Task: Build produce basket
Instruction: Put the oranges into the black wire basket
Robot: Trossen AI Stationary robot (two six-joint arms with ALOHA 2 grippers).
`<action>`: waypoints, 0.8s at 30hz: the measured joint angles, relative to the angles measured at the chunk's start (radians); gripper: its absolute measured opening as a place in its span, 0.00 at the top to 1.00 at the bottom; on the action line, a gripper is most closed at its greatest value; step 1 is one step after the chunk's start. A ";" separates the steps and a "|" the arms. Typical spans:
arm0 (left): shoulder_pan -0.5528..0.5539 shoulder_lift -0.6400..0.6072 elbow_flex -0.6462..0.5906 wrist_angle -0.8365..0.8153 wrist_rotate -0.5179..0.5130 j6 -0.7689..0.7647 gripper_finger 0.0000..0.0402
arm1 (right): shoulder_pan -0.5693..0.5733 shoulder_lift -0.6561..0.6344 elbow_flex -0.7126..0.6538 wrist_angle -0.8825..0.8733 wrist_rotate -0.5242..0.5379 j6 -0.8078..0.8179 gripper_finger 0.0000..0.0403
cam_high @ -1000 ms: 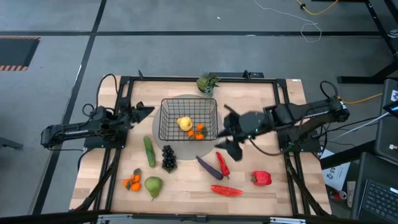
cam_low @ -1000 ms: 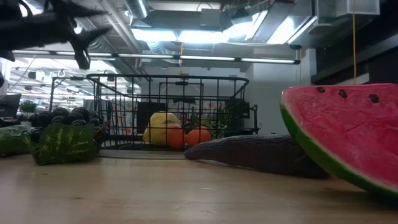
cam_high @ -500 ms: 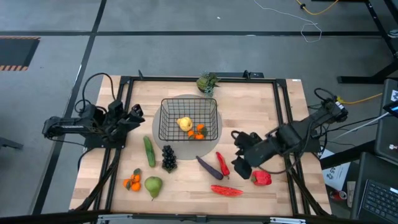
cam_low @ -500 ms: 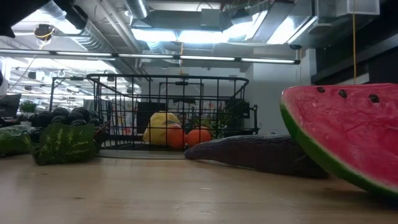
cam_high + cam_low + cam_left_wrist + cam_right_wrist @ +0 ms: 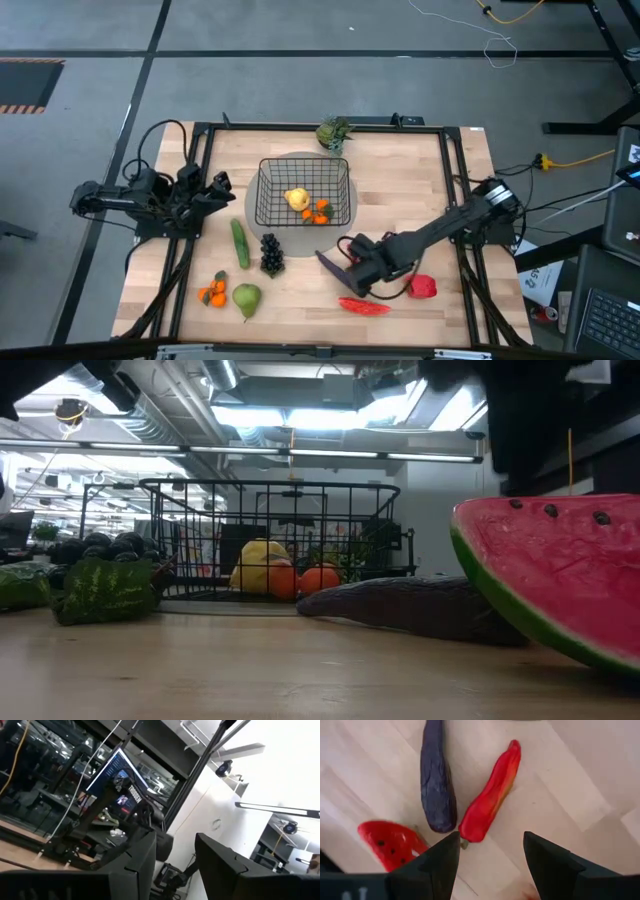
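Right tool (image 5: pixel 352 272) is low over the worktop (image 5: pixel 420 170), on the near side of the basket (image 5: pixel 305 192), above the red chili (image 5: pixel 490 795) and the purple eggplant (image 5: pixel 436 775). In the right wrist view its two fingers (image 5: pixel 440 862) stand spread apart with nothing between them; the chili's stem end lies just ahead of the gap. Chili and eggplant lie side by side, their near ends almost touching; a watermelon slice (image 5: pixel 390 842) sits just beside the eggplant's end.

Left tool (image 5: pixel 222 183) waits at the left edge of the worktop, raised, pointing toward the basket. In the left wrist view its fingers (image 5: pixel 140 860) are parted, empty, aimed at the room.

Basket: upright on a grey round mat (image 5: pixel 256 218), at the centre-far part of the worktop. It holds a yellow pear (image 5: pixel 296 198) and an orange cluster (image 5: pixel 319 211), touching each other.

Still outside the basket:
- green cucumber (image 5: pixel 240 243) and dark grapes (image 5: pixel 271 254), near the basket's near-left corner
- second orange cluster (image 5: pixel 213 293) beside a green pear (image 5: pixel 247 298), near-left
- red pepper (image 5: pixel 423 287), just beside the right arm

A leafy green bunch (image 5: pixel 334 131) lies at the far edge.

Low view: watermelon slice close to the lens, eggplant behind it, the basket beyond.
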 joint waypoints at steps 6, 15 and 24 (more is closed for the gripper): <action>-0.004 0.000 0.000 -0.011 0.014 -0.079 0.67 | -0.026 0.026 0.000 0.095 -0.034 0.050 0.46; -0.122 0.101 0.146 -0.050 0.084 0.001 0.67 | -0.026 0.028 0.000 0.267 -0.029 0.150 0.46; -0.261 0.371 0.400 -0.373 0.032 0.134 0.67 | -0.019 0.028 0.000 0.276 0.072 0.215 0.46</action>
